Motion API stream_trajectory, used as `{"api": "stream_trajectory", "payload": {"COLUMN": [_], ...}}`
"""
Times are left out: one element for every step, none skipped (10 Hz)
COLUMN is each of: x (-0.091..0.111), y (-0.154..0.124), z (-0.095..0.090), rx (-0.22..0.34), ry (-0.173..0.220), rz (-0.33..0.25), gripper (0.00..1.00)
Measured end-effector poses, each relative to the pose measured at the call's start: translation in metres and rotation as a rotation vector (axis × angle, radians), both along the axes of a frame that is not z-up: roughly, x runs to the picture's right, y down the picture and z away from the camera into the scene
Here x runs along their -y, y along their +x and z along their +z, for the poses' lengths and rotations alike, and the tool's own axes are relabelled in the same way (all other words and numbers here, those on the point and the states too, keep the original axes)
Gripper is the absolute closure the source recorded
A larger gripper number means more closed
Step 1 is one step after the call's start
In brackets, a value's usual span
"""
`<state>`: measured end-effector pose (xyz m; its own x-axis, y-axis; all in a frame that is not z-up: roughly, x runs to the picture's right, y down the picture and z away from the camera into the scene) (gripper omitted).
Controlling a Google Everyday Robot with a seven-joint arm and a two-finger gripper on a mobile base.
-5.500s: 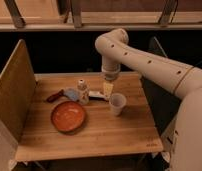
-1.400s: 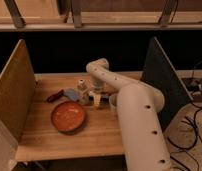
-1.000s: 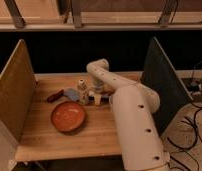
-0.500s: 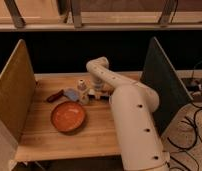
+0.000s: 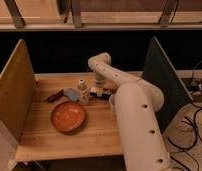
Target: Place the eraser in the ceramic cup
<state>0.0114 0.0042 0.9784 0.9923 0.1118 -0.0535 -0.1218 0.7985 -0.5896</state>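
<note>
The robot's white arm rises from the lower right, bends at an elbow above the back of the light wooden table and drops straight down. At its end the two-finger gripper sits low over the tabletop, towards the back and near the middle. Its fingers are drawn together on the small flat whitish eraser, which is held just off the wood with its dark underside showing.

The small white ceramic cup stands just right of and in front of the eraser; only a sliver of its left side shows, the rest hidden behind the thick arm.

Just left of the gripper stands a small pale narrow-necked bottle, upright. Beside the bottle lies a blue-headed tool with a red handle, its handle pointing left. In front of these rests a round orange plate, flat on the wood.

Two upright panels flank the table — a tan board on the left and a dark grey-green board on the right.
</note>
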Motion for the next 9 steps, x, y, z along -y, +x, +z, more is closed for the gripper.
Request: {"api": "stream_trajectory", "payload": {"x": [0.019, 0.035, 0.05, 0.059, 0.069, 0.08, 0.088, 0.106, 0.12], "y": [0.004, 0.006, 0.005, 0.002, -0.006, -0.013, -0.019, -0.027, -0.033], "z": [-0.002, -0.003, -0.005, -0.006, -0.008, -0.012, -0.015, -0.023, -0.032], "rx": [-0.004, -0.001, 0.012, 0.03, 0.068, 0.102, 0.126, 0.164, 0.189], "ry": [0.049, 0.088, 0.128, 0.153, 0.184, 0.211, 0.233, 0.276, 0.309], "rz": [0.032, 0.055, 0.083, 0.105, 0.129, 0.141, 0.143, 0.138, 0.126], "gripper": [1.0, 1.0, 1.0, 1.0, 1.0, 1.0, 1.0, 1.0, 1.0]}}
